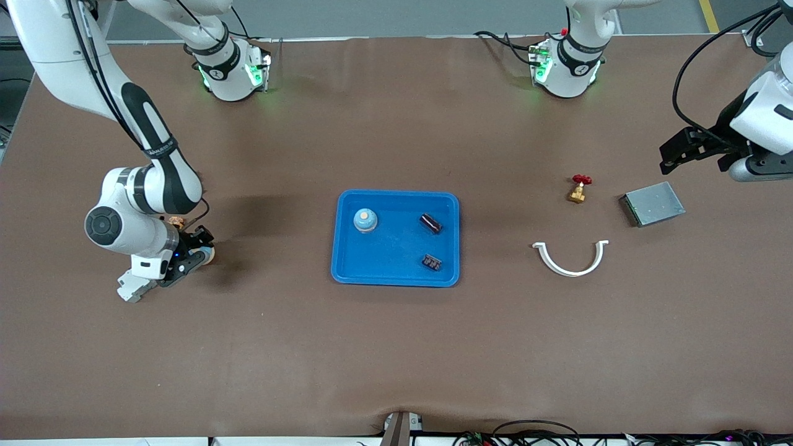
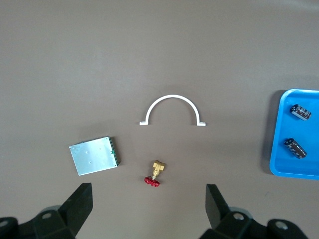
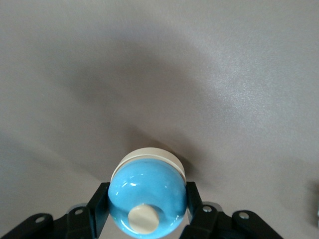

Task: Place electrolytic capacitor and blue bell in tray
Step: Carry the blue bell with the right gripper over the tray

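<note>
The bright blue tray (image 1: 396,274) lies at the table's middle. In it are a blue bell (image 1: 365,220) and two dark electrolytic capacitors (image 1: 431,223) (image 1: 432,262); the capacitors (image 2: 300,111) (image 2: 295,148) and the tray's edge (image 2: 277,149) also show in the left wrist view. My right gripper (image 1: 201,251) is low over the table toward the right arm's end, shut on a second blue bell (image 3: 147,191) with a white button. In the front view that bell is mostly hidden by the hand. My left gripper (image 1: 681,152) (image 2: 148,204) is open and empty, up over the left arm's end.
A grey metal box (image 1: 652,204) (image 2: 93,155), a brass valve with a red handle (image 1: 578,188) (image 2: 155,174) and a white half-ring clamp (image 1: 571,259) (image 2: 172,109) lie toward the left arm's end of the table.
</note>
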